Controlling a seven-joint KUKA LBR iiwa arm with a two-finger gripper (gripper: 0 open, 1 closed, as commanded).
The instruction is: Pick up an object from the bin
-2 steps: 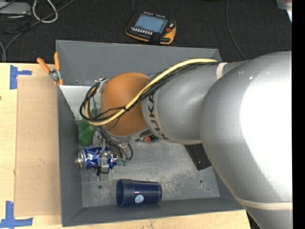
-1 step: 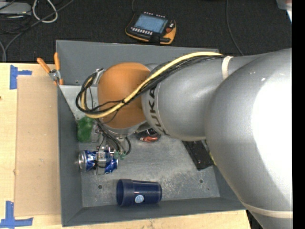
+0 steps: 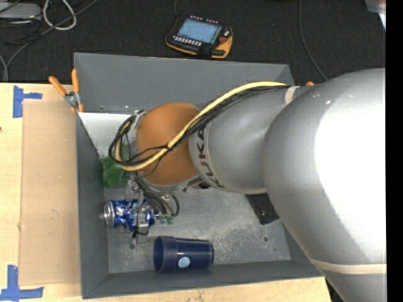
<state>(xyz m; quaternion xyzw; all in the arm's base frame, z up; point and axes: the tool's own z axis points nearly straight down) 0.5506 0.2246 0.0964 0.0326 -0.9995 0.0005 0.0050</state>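
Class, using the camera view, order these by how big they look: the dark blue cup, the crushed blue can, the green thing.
1. dark blue cup, lying on its side.
2. crushed blue can.
3. green thing, though the orange cover hides part of it, so its place is unsure.

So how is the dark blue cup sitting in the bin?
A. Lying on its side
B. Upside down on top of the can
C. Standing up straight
A: the dark blue cup lies on its side on the floor of the bin, by the near wall.
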